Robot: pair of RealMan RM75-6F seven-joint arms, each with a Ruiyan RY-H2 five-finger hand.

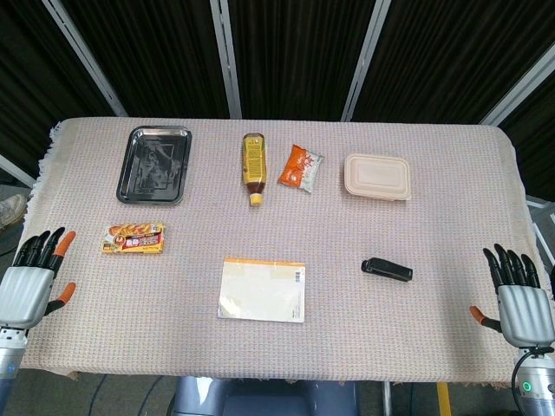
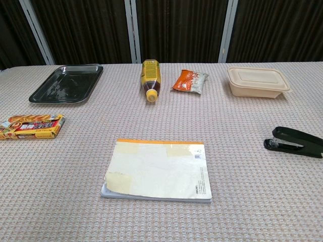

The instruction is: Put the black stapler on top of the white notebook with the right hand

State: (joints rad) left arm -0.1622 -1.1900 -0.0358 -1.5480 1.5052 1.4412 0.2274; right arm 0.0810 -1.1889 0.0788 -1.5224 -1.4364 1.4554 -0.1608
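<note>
White notebook, orange-edged; black stapler flat.

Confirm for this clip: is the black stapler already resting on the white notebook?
No, the black stapler lies on the tablecloth apart from the white notebook, on its right-hand side.

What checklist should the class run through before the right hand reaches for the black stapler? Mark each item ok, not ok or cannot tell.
1. Right hand holds nothing, fingers apart: ok.
2. Black stapler lies free on the table, nothing touching it: ok.
3. White notebook lies flat, top bare: ok.
4. Stretch between stapler and notebook free of objects: ok.
5. Left hand clear of the notebook: ok.
6. Stapler within the right hand's reach: cannot tell.
</note>
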